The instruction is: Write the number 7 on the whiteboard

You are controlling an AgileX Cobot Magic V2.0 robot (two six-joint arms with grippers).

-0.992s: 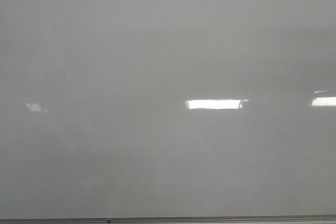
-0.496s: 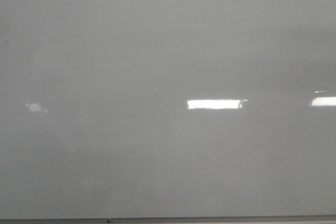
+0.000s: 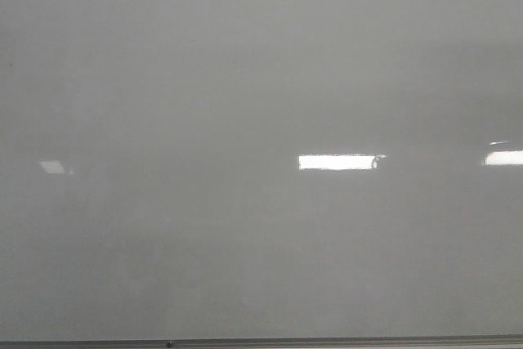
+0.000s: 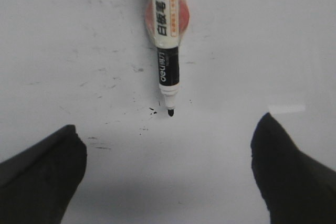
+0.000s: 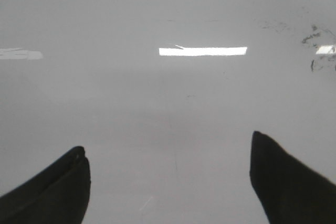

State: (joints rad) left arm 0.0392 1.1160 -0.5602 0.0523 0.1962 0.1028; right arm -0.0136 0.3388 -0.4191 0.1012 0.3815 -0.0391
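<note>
A: Front view. What has changed on the whiteboard (image 3: 245,79) over the last second?

B: Almost nothing. The bright reflections have drifted slightly, so the camera or the rig has moved a little. No stroke has appeared. The metal frame strip (image 3: 327,341) runs along the near edge.

A: So where is the number 7?

B: Not there. No black figure shows in any view; writing has not begun, by my reading.

A: Left arm?

B: The left gripper (image 4: 168,177) is spread wide, with nothing between the fingers. A marker (image 4: 167,40) lies flat on the white surface beyond the fingertips, uncapped, nib pointing toward the gripper. Small ink specks sit beside the nib.

A: Right arm?

B: The right gripper (image 5: 168,182) is also spread and empty over bare board, with old smudges (image 5: 315,40) to one side.

A: Meaning?

B: The marker must be grasped first, probably by the left arm.
</note>
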